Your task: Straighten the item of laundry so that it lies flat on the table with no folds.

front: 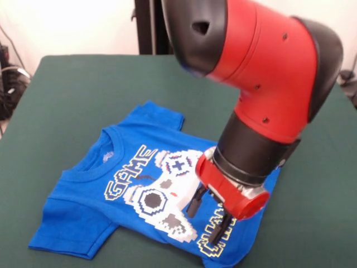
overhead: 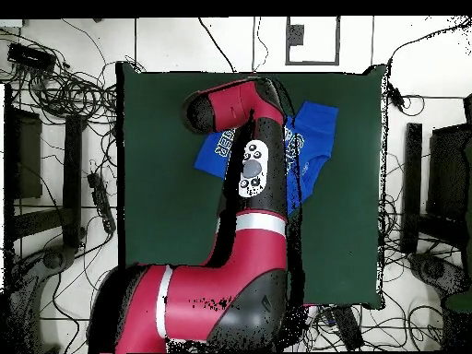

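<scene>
The bright blue T-shirt (front: 83, 195) with the controller print and "GAME" lettering lies spread on the dark green table (front: 72, 89), toward its near side. Its right part is hidden behind my arm. My gripper (front: 211, 215) hangs from the red wrist, just over the print's lower right part. Its two black fingers (front: 196, 202) stand apart with nothing between them. In the overhead view the arm covers the gripper and much of the shirt (overhead: 312, 138), which shows as blue patches either side of the arm on the table (overhead: 166, 184).
The robot's black pedestal (front: 150, 25) stands at the table's far side. Cables and dark stands (overhead: 55, 92) lie on the floor round the table. Green table top surrounds the shirt on all sides.
</scene>
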